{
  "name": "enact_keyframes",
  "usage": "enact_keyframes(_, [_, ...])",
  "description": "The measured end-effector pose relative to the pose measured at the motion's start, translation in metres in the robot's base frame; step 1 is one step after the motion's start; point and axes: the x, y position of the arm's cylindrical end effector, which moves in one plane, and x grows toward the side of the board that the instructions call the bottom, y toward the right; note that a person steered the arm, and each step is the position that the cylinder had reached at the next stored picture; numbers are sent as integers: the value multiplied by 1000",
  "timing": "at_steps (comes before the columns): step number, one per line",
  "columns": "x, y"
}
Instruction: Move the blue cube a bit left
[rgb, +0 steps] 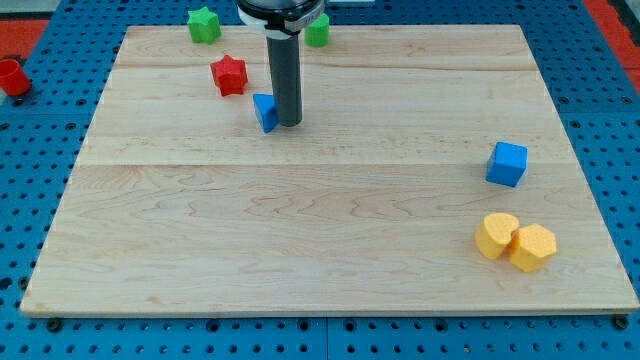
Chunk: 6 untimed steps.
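Observation:
The blue cube (507, 163) sits on the wooden board (330, 230) near the view's right edge. My tip (288, 124) rests on the board in the upper middle, far to the left of the cube. It touches the right side of a small blue block (265, 112) that looks wedge-shaped; part of that block is hidden behind the rod.
A red star block (229, 75) lies up-left of the tip. A green star block (204, 25) and a green block (317, 31) sit at the board's top edge. Two yellow blocks (497, 236) (532, 247) touch each other below the blue cube. A red block (11, 77) lies off the board at left.

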Motion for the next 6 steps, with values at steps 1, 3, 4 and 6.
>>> enact_keyframes(1, [-6,5])
enact_keyframes(3, [-9,-43])
enact_keyframes(4, [-9,-53])
enact_keyframes(6, [20,238])
